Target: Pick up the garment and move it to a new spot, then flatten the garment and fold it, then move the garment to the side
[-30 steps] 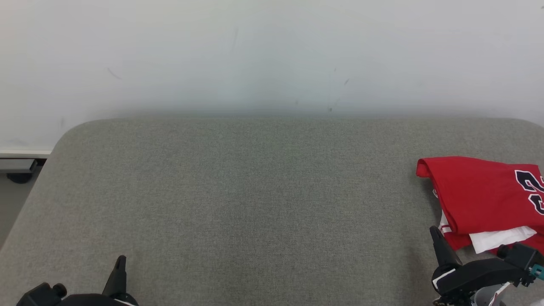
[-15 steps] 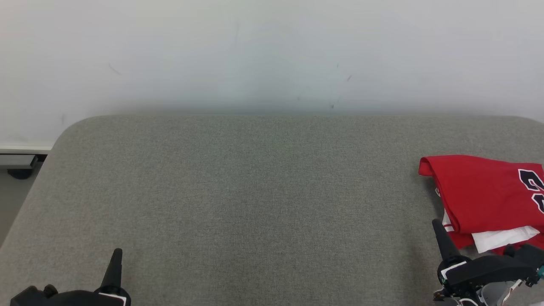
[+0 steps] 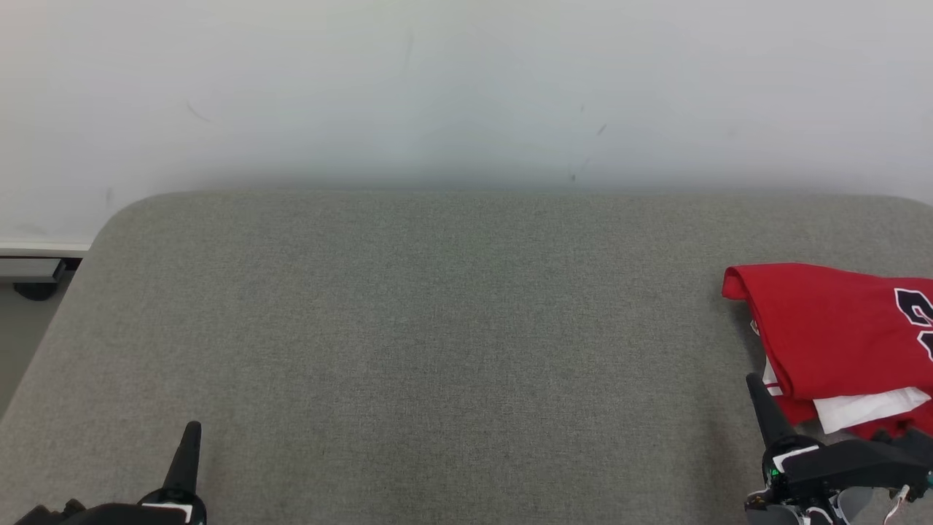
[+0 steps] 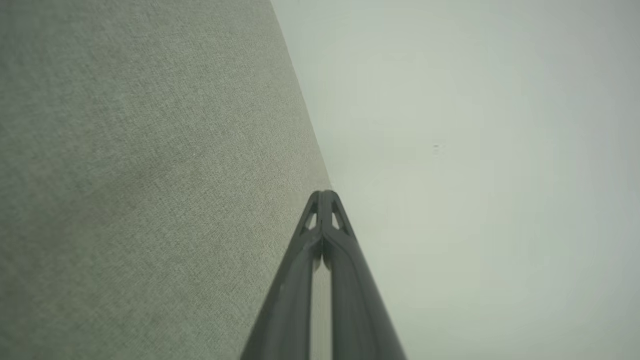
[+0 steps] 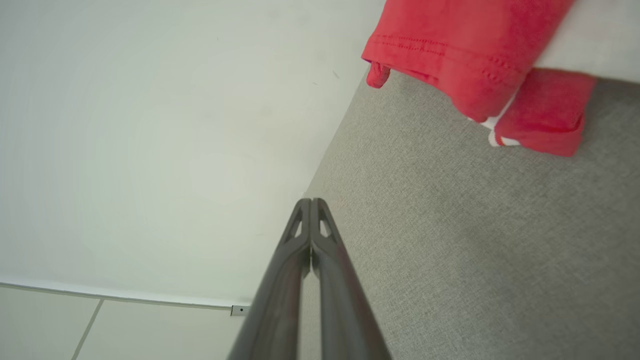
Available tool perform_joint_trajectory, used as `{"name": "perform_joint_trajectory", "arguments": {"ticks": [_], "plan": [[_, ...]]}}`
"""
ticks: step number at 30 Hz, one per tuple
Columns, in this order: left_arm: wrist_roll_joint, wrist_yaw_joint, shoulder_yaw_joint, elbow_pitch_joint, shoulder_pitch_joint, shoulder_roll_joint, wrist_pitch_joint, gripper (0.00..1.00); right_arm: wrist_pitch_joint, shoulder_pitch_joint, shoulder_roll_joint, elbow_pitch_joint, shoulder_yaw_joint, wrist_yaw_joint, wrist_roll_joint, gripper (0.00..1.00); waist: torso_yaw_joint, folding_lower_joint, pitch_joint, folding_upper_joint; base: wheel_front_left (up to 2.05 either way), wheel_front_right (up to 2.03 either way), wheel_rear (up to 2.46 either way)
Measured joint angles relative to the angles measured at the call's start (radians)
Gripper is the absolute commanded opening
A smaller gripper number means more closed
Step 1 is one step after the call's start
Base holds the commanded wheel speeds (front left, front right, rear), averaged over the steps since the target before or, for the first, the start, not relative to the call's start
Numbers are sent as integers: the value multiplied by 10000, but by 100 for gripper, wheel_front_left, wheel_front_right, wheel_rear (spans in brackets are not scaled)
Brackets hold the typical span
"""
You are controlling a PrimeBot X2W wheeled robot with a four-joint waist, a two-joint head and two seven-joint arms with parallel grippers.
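Lying folded, garment (image 3: 831, 332) long axis running left-right.

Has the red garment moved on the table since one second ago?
No. The garment keeps its place on the table's right side; the whole head view shifted, so the camera moved.

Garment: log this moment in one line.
garment: red, on table, right side | left pincer: shut, empty | right pincer: shut, empty, near garment

The red garment (image 3: 824, 335) carries a large dark number (image 3: 917, 310) edged in white, lying sideways and cut off by the head view's right edge. The first figure is perhaps a 2; the second shows too little to read.
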Motion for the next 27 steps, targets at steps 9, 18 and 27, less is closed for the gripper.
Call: {"name": "perform_joint_trajectory", "arguments": {"ticks": [9,18,27], "plan": [[-1141,-265,307,-8,-16,-144,188,0,84,-9,0,-8,-27,52,1175,0,28,0,68,0,0,0,0],[-2207,-518,623,-10,-28,-249,370,0,100,-40,0,-19,-69,56,2359,0,56,0,135,0,0,0,0],[-3106,-686,880,-13,-169,-393,523,0,174,-106,0,-59,-92,111,3329,0,78,0,186,0,0,0,0]]}}
